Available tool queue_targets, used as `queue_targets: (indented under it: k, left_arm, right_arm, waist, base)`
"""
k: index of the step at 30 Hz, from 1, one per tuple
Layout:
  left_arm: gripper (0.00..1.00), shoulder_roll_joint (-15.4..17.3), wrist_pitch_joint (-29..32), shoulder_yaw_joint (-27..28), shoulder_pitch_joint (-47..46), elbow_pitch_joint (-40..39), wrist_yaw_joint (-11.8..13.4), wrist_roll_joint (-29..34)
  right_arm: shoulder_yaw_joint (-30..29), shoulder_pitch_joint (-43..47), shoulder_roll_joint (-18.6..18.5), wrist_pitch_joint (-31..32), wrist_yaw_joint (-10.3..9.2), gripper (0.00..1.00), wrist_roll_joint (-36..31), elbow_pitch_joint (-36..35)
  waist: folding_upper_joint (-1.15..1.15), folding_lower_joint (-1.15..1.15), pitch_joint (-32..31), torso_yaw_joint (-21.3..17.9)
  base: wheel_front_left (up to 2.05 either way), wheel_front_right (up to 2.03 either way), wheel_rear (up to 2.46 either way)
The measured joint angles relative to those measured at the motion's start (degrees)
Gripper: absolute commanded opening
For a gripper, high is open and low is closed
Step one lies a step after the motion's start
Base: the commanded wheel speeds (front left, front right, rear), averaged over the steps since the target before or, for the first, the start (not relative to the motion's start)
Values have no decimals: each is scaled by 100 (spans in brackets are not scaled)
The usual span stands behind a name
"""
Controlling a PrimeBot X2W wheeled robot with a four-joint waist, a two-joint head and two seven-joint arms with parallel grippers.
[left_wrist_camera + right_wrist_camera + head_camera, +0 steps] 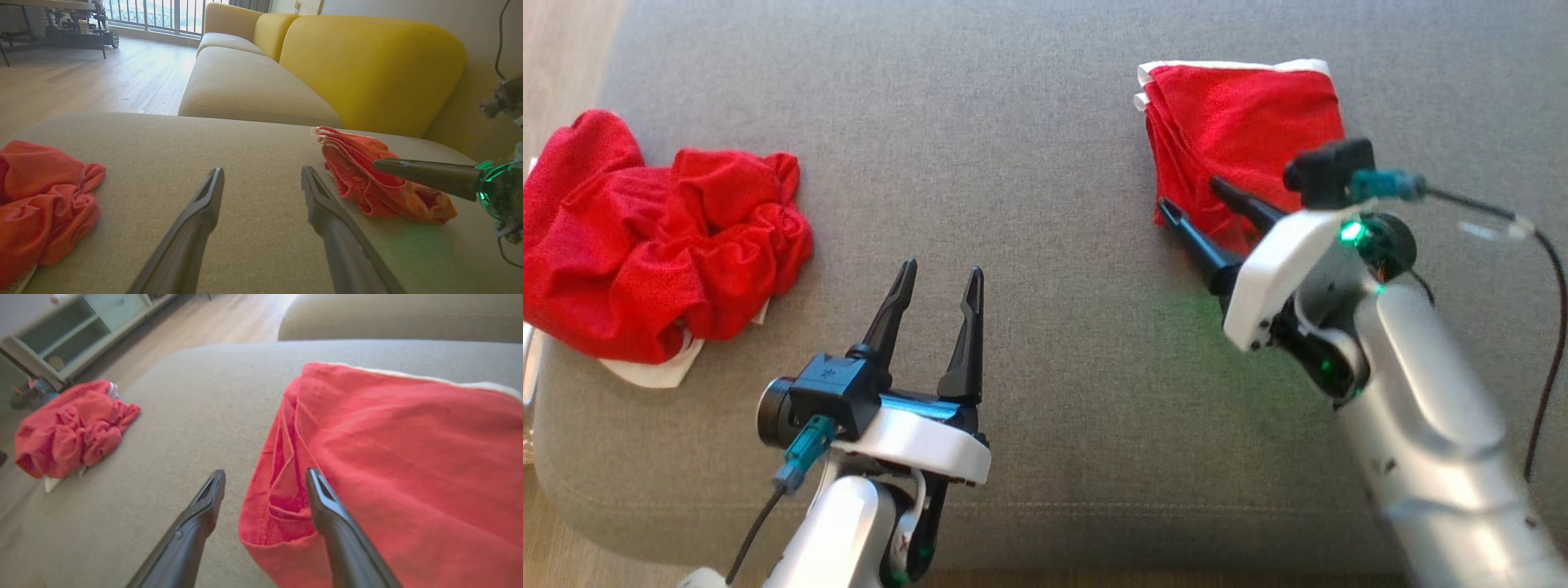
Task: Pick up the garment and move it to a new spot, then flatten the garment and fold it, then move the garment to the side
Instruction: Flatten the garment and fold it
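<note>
Left tool (942, 271) spread apart, pointing forward, right tool (1191, 193) spread apart, angled forward-left, right forearm (1421, 392) outstretched

Head view looks straight down; both wrist views graze the cushion (1045, 122).

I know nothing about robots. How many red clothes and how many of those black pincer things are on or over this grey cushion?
Red garments: 2, the folded garment and the crumpled garment
Pincers: 2, the left pincer and the right pincer, both open
Total: 4
</note>
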Motion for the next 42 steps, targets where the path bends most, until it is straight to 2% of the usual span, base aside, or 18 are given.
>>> queue_targets:
  k: [4,9,18,25,26,27,28,31,32,36,42]
  left_arm:
    - [100,0,0,37,87,1,3,0]
    - [100,4,0,189,334,1,85,2]
    - [100,13,0,415,723,-52,137,69]
    - [100,23,0,501,1197,-276,208,112]
    - [100,24,0,498,1228,-297,208,112]
    - [100,25,0,493,1246,-324,208,113]
    - [100,25,0,486,1252,-343,208,124]
    - [100,26,0,458,1249,-363,205,162]
    - [100,26,0,419,1231,-359,203,162]
    - [100,26,0,281,1156,-352,197,162]
    - [100,24,0,86,948,-327,199,145]
  right_arm:
    - [-120,489,47,-544,0,100,-160,-636]
    - [-456,893,-73,-1371,0,100,-978,-1018]
    - [-1287,1514,101,-2356,0,100,-1895,-719]
    - [-1972,2121,292,-2759,0,100,-2217,-630]
    - [-1985,2145,309,-2765,0,62,-2219,-579]
    - [-1992,2143,324,-2765,0,6,-2221,-528]
    - [-1994,2128,334,-2765,0,0,-2235,-483]
    - [-2045,1949,347,-2765,0,0,-2401,-245]
    - [-2111,1525,349,-2766,0,0,-2586,155]
    - [-2148,806,349,-2766,0,0,-3056,870]
    - [-2327,185,346,-2835,0,0,-3738,2000]
  waist:
    - [0,0,-120,-6]
    - [0,0,-311,-83]
    - [0,0,-785,-256]
    - [0,0,-1091,-64]
    - [0,0,-1098,-23]
    - [0,0,-1098,20]
    - [0,0,-1091,62]
    - [0,0,-1041,197]
    - [0,0,-972,344]
    - [0,0,-869,555]
    - [0,0,-685,829]
  base:
    - [0,0,0]
    - [0,0,0]
    - [0,0,0]
    - [0,0,0]
    - [0,0,0]
    - [0,0,0]
    - [0,0,0]
    - [0,0,0]
    - [0,0,0]
    - [0,0,0]
    - [0,0,0]
